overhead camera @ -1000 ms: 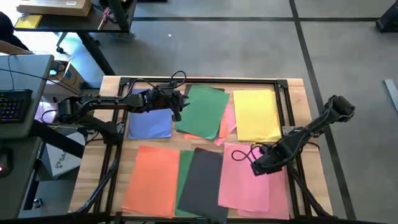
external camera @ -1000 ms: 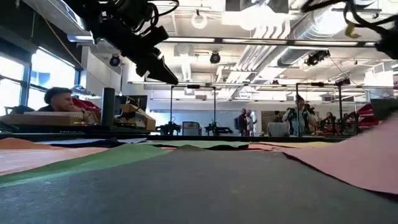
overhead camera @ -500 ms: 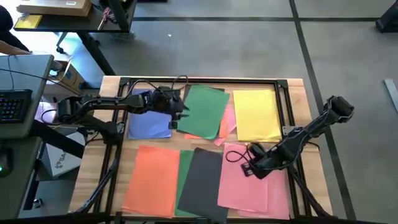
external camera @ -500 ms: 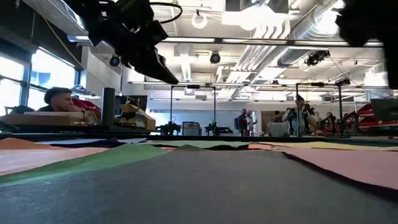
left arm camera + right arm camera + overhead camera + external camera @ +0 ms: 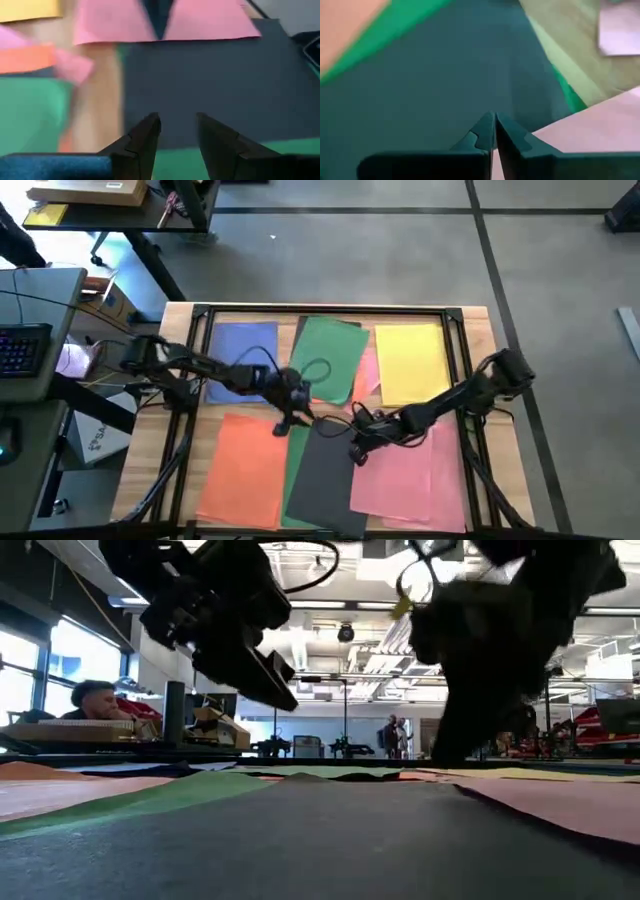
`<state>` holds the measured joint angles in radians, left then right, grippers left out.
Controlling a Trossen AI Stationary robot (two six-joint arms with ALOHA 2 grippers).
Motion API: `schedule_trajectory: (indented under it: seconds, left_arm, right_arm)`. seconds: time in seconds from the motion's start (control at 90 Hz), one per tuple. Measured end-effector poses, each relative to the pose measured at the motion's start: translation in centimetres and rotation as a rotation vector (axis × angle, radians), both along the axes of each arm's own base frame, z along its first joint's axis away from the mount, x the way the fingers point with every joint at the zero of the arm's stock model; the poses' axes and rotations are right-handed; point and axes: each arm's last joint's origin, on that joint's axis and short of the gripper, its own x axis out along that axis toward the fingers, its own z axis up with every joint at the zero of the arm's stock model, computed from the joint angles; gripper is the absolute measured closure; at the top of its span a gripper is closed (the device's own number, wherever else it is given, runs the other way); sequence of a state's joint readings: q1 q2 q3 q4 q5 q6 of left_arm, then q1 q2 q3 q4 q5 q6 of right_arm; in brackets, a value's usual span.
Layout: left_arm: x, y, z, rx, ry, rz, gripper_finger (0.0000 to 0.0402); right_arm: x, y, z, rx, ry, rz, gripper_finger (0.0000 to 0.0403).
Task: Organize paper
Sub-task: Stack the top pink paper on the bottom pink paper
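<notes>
Coloured paper sheets lie flat on the wooden table: blue (image 5: pixel 245 360), green (image 5: pixel 330 360) and yellow (image 5: pixel 412 362) along the far side, orange (image 5: pixel 245 470), dark grey (image 5: pixel 325 475) and pink (image 5: pixel 405 475) along the near side. A second green sheet (image 5: pixel 297 465) shows from under the dark grey one. My left gripper (image 5: pixel 287 423) hovers open over the dark grey sheet's far left corner (image 5: pixel 165 90). My right gripper (image 5: pixel 356 452) is shut, over the dark grey sheet's right edge beside the pink sheet (image 5: pixel 580 130). My right gripper's shut fingertips (image 5: pixel 487 125) point down at the dark grey sheet (image 5: pixel 445 85) near its right edge. Whether they touch the paper I cannot tell. My left gripper touches nothing.
A black frame (image 5: pixel 320 308) runs round the table top. Another pink sheet (image 5: pixel 368 375) and an orange strip lie partly under the far green sheet. A desk with a keyboard (image 5: pixel 20 350) stands off the table's left side. People are in the room behind (image 5: pixel 95 700).
My left gripper has gone from the far green sheet toward the near edge, to the dark grey sheet. My right gripper has gone left from the pink sheet to the dark grey sheet's right edge. The pink sheet's raised part has dropped flat.
</notes>
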<state>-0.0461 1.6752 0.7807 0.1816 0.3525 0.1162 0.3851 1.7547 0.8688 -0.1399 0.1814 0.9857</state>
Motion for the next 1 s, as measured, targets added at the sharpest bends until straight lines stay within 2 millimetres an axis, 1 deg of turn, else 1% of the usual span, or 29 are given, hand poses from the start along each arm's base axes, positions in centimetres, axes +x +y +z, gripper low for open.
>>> schedule_trajectory:
  seconds: [0.067, 0.122, 0.267, 0.4, 0.544, 0.644, 0.733, 0.789, 0.911, 1.0]
  left_arm:
    - [0.5, -0.8, -1.2, 0.010, 0.010, 0.016, 0.0282]
    - [0.7, -1.1, -2.2, 0.025, 0.023, 0.040, 0.0282]
    - [0.8, -1.0, -4.5, 0.040, 0.120, 0.129, 0.0282]
    - [1.0, -0.7, -5.3, -0.012, 0.162, 0.178, 0.0282]
    - [0.9, -0.5, -5.2, -0.019, 0.175, 0.206, 0.0282]
    - [0.5, -0.3, -4.7, 0.021, 0.195, 0.261, 0.0282]
    - [0.1, -0.2, -3.9, 0.038, 0.201, 0.302, 0.0282]
    - [0.0, -0.4, -3.2, 0.027, 0.180, 0.291, 0.0282]
    - [0.8, -1.5, -1.5, -0.063, 0.035, 0.184, 0.0288]
    - [1.4, -2.0, -1.5, -0.111, -0.013, 0.125, 0.0301]
  right_arm:
    - [-0.1, 0.0, -0.8, -0.016, 0.037, 0.002, 0.0403]
    - [-0.2, 0.2, -0.9, -0.019, 0.049, 0.006, 0.0403]
    - [-0.9, 0.7, -0.8, -0.031, 0.083, 0.000, 0.0403]
    - [-1.5, 1.3, -0.8, -0.032, 0.111, 0.012, 0.0403]
    - [-2.3, 1.9, -0.6, -0.022, 0.150, 0.003, 0.0403]
    - [-3.1, 2.2, -0.1, -0.017, 0.174, 0.001, 0.0403]
    - [-3.5, 2.5, 0.3, -0.025, 0.170, -0.006, 0.0403]
    - [-3.6, 2.5, 0.4, -0.030, 0.164, -0.001, 0.0403]
    - [-3.3, 2.4, 0.4, -0.056, 0.140, 0.003, 0.0403]
    - [-3.0, 1.8, 0.4, -0.089, 0.121, -0.016, 0.0403]
